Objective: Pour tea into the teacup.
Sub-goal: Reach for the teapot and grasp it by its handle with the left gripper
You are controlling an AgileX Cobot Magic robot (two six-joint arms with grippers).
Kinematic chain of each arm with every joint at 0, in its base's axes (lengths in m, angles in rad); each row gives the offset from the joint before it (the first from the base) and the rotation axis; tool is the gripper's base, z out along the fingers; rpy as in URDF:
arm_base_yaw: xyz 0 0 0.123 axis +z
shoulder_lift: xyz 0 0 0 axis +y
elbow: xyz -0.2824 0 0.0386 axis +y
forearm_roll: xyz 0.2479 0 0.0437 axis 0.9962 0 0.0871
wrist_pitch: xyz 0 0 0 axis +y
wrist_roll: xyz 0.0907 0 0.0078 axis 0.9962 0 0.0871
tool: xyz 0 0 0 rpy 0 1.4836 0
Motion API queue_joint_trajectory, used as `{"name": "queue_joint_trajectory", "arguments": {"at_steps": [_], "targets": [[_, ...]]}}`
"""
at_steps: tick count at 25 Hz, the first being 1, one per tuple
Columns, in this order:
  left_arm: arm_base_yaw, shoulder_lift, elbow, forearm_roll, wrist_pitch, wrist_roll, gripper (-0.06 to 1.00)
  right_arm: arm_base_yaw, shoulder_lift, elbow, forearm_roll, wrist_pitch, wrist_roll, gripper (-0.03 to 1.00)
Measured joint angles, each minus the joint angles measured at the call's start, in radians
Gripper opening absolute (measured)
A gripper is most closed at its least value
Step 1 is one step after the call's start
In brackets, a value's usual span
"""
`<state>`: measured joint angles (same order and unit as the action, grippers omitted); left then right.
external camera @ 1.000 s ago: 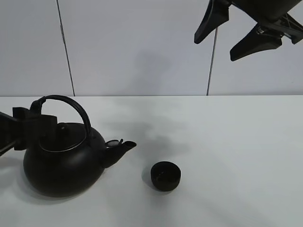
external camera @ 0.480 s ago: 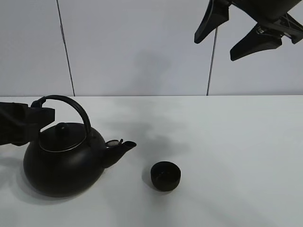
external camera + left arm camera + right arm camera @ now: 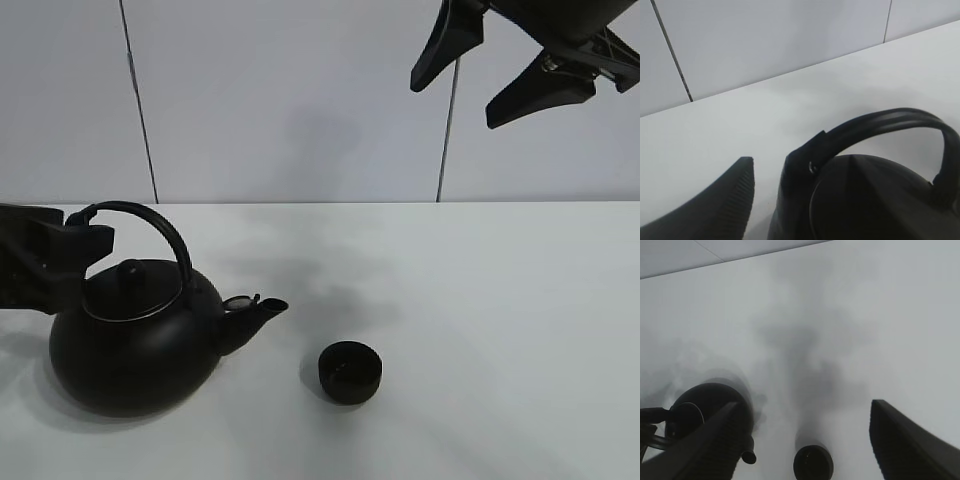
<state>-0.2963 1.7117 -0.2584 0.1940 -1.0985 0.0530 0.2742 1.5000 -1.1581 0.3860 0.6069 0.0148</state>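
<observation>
Teacup (image 3: 350, 372): small, low, round, matte black, no handle, upright on the white table (image 3: 520, 320). Right pincer (image 3: 457, 103) is high up with its fingers spread, holding nothing. The teacup is well below it, over toward the left pincer's side. Left pincer (image 3: 75, 248) is at the kettle (image 3: 130, 350) handle, at the end away from the spout; cannot tell if it grips. The teacup is well apart from it, just past the spout.
</observation>
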Motion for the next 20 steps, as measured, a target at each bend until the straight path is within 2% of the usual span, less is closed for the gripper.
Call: {"name": "queue_joint_trajectory", "arguments": {"at_steps": [5,20], "targets": [[0.0,0.0,-0.027,-0.001,-0.001,0.005,0.39,0.0,0.0,0.0,0.0,0.0,0.0,0.49],[0.0,0.003,-0.046,-0.001,0.082,0.006,0.39,0.0,0.0,0.0,0.0,0.0,0.0,0.49]]}}
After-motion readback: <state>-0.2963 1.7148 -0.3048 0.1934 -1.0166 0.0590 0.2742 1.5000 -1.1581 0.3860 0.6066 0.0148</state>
